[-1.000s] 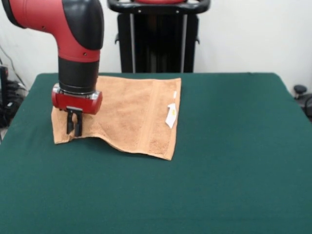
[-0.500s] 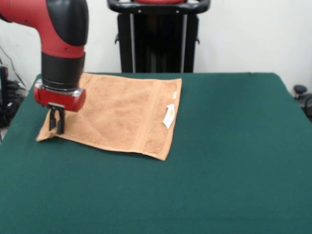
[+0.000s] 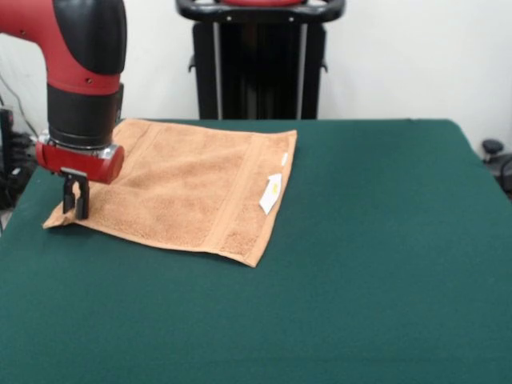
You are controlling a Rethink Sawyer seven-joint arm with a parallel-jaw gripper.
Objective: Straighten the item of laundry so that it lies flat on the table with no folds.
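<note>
Jaws (image 3: pixel 74 210) pinch towel (image 3: pixel 184 188) corner, dragged further toward bench (image 3: pixel 360 264) edge; towel now nearly flat, you can release soon

A dark green table (image 3: pixel 368 264) fills the view. One orange-tan towel (image 3: pixel 188 188) lies spread on its left part, white tag (image 3: pixel 271 193) at the right edge.

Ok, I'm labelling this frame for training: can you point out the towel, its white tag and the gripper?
towel (image 3: pixel 184 188): front view, middle of the cloth.
white tag (image 3: pixel 270 193): front view, centre of the tag.
gripper (image 3: pixel 74 210): front view, between the fingertips at the towel's corner.
</note>
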